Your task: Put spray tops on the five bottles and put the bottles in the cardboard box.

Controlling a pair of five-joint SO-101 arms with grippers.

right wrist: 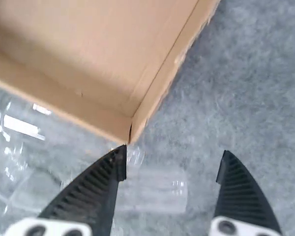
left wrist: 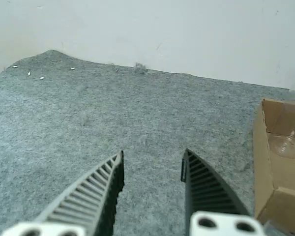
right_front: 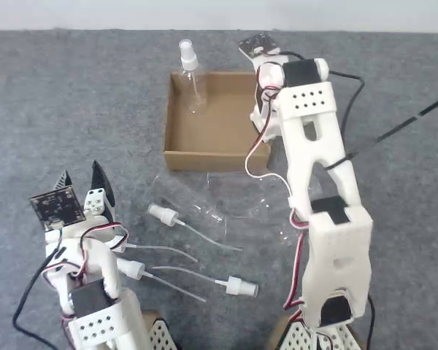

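Observation:
The cardboard box [right_front: 177, 138] lies open at the table's far middle. One clear bottle with a white spray top [right_front: 192, 76] stands in its far left corner, seen also as the bottle [left wrist: 287, 143] in the box [left wrist: 265, 162]. Several clear bottles [right_front: 186, 193] lie on the felt just in front of the box. Four loose spray tops lie nearer: one [right_front: 164, 215], a second [right_front: 131, 268], a third [right_front: 241, 286], a fourth. My right gripper [right wrist: 174, 151] hangs open above the box's near right corner [right wrist: 137, 115], over a lying bottle [right wrist: 157, 189]. My left gripper [right_front: 82, 173] [left wrist: 153, 155] is open over bare felt at the near left.
Grey felt covers the table up to a white wall [left wrist: 162, 29]. The right arm [right_front: 317, 160] stretches along the box's right side with cables [right_front: 259, 142] hanging beside it. Felt left of the box is free.

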